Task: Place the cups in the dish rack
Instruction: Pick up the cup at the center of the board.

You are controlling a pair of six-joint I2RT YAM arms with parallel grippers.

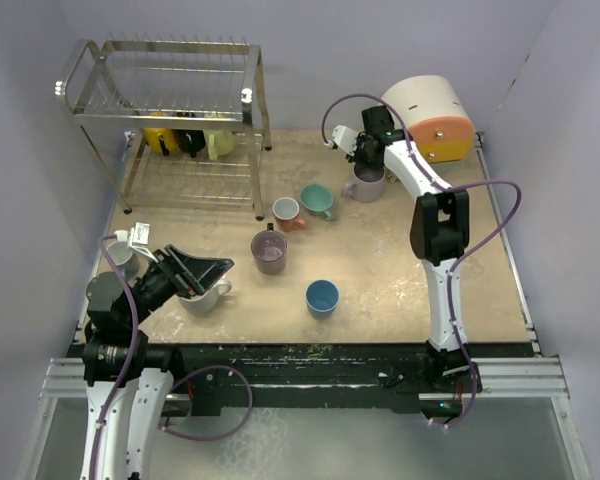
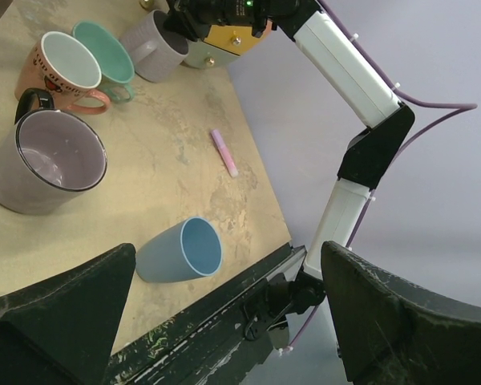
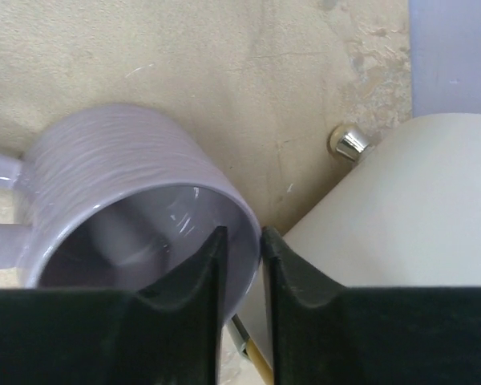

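Note:
The silver wire dish rack (image 1: pixel 170 110) stands at the far left, with yellow (image 1: pixel 160 138), black (image 1: pixel 191 140) and pale green (image 1: pixel 220 143) cups on its lower tier. My right gripper (image 3: pixel 242 249) is closing on the rim of a lavender mug (image 3: pixel 120 184), one finger inside and one outside; it shows in the top view (image 1: pixel 365 183). Salmon (image 1: pixel 286 211), teal (image 1: pixel 317 200), purple (image 1: pixel 269 252) and blue (image 1: pixel 322 297) cups stand mid-table. My left gripper (image 1: pixel 195 270) is open over a white mug (image 1: pixel 208 296). A greyish cup (image 1: pixel 120 256) sits at the left edge.
A cream-and-orange drawer box (image 1: pixel 435 118) stands at the far right, close beside the lavender mug. A small pink stick (image 2: pixel 224 152) lies on the table right of the cups. The table's front edge (image 2: pixel 224 289) runs just beyond the blue cup (image 2: pixel 180 250).

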